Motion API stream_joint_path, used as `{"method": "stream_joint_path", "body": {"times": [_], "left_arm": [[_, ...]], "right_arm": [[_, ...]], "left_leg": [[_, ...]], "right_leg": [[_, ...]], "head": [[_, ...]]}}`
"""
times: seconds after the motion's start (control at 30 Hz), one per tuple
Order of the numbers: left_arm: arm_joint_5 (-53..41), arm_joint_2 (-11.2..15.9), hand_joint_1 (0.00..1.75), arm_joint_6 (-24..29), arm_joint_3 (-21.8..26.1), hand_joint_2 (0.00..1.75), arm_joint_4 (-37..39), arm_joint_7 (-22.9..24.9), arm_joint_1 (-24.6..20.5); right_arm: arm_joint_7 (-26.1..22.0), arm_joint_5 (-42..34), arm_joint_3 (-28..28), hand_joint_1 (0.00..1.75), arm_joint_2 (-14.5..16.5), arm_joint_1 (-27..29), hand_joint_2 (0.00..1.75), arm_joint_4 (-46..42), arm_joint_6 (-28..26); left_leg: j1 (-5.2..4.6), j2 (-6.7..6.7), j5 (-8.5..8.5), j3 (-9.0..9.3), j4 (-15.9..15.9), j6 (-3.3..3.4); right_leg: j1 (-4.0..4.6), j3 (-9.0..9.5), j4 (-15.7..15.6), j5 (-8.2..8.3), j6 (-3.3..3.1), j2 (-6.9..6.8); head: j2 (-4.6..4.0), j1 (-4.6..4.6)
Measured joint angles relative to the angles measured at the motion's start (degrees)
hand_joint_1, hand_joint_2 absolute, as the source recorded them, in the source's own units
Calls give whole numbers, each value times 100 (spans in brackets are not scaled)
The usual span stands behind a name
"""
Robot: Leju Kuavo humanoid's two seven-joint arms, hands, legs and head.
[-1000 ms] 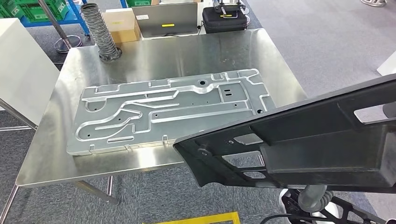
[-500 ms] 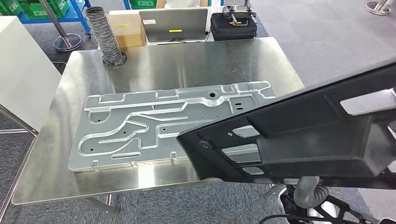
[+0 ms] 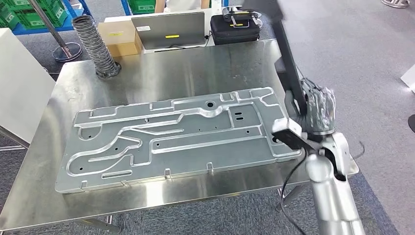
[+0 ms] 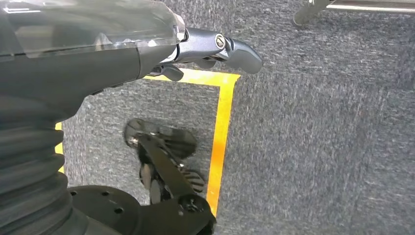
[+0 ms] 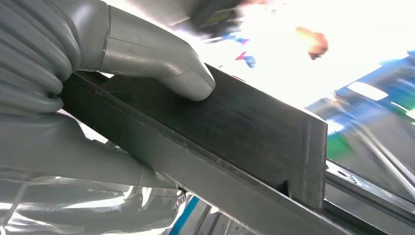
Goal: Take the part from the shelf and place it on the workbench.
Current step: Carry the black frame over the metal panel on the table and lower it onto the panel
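Observation:
My right hand grips the long black part beside the right end of the steel workbench. The part stands nearly upright and edge-on, its lower end over the corner of a large stamped metal plate lying on the bench. Up close in the right wrist view, the thumb presses on the part's flat black face. My left hand hangs over the grey carpet, holding nothing, thumb stretched out.
A ribbed grey hose stands at the bench's far left corner. Behind the bench are a laptop, a black case and a cardboard box. A white cabinet is at the left. Yellow tape marks the floor.
The black part swung from lying flat across the lower right of the picture to standing nearly upright at the bench's right end. My right arm and hand came into sight. The camera shifted slightly.

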Motion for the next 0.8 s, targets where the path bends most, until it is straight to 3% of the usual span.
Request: {"method": "stream_joint_path", "body": {"times": [0.07,0.1,0.17,0.27,0.33,0.4,0.43,0.47,0.5,0.57,0.63,0.73,0.8], "left_arm": [[-96,11,0,-22,1,175,-2,-10,-22],[-138,16,0,-29,-1,175,-3,-13,-32],[-211,20,0,-37,-3,175,-4,-14,-44],[-290,7,0,-38,-2,175,-5,-11,-81],[-328,-5,0,-38,-1,175,-5,2,-118],[-363,-19,0,-38,0,175,-4,22,-136],[-375,-28,0,-38,2,175,-4,29,-137],[-384,-38,0,-38,4,175,-4,34,-138],[-386,-45,0,-38,5,175,-3,37,-138],[-388,-52,0,-38,11,175,-4,39,-142],[-396,-51,0,-39,16,175,-5,40,-153],[-419,-52,0,-51,22,175,-5,58,-157],[-436,-55,0,-67,26,175,-4,80,-162]], "right_arm": [[457,799,229,175,-138,-506,175,558,12],[585,1107,351,175,-174,-738,175,805,29],[809,1697,674,175,-195,-1150,175,1320,75],[996,2346,1235,175,-155,-1603,175,2008,122],[1023,2595,1573,175,-66,-1875,175,2439,172],[1009,2762,1908,175,82,-2079,175,2878,257],[977,2820,2084,175,167,-2150,175,3105,303],[929,2859,2258,175,253,-2210,175,3330,348],[873,2875,2401,175,331,-2267,175,3522,380],[762,2868,2657,175,485,-2414,175,3889,406],[638,2805,2867,175,632,-2567,175,4216,400],[346,2576,3092,175,790,-2661,175,4641,385],[107,2378,3186,175,881,-2707,175,4864,373]], "left_leg": [[-37,15,469,262,-796,99],[-59,20,568,348,-1065,140],[-96,26,625,378,-1242,205],[-48,33,803,455,-1392,262],[-7,40,871,499,-1482,270],[2,39,870,501,-1485,268],[12,35,859,502,-1474,254],[27,28,842,502,-1455,231],[47,18,818,503,-1425,201],[70,-3,742,484,-1327,119],[60,-13,676,438,-1232,37],[78,-18,640,426,-1218,-60],[94,-13,500,335,-1007,-112]], "right_leg": [[25,14,1,2,8,5],[28,9,0,7,24,5],[19,-6,-6,19,73,11],[27,-31,53,-43,160,10],[0,-256,542,-326,228,-2],[-55,-635,1313,-656,295,-9],[-84,-757,1540,-697,326,-13],[-111,-780,1554,-626,354,-18],[-137,-689,1337,-456,379,-25],[-175,-344,587,-84,422,-45],[-173,-163,167,18,369,-43],[-135,-161,138,-30,212,-34],[-140,-140,112,-28,128,-31]], "head": [[0,0],[0,0],[0,0],[0,1],[0,2],[0,2],[0,2],[0,2],[0,2],[0,2],[0,-4],[0,-10],[0,-11]]}}
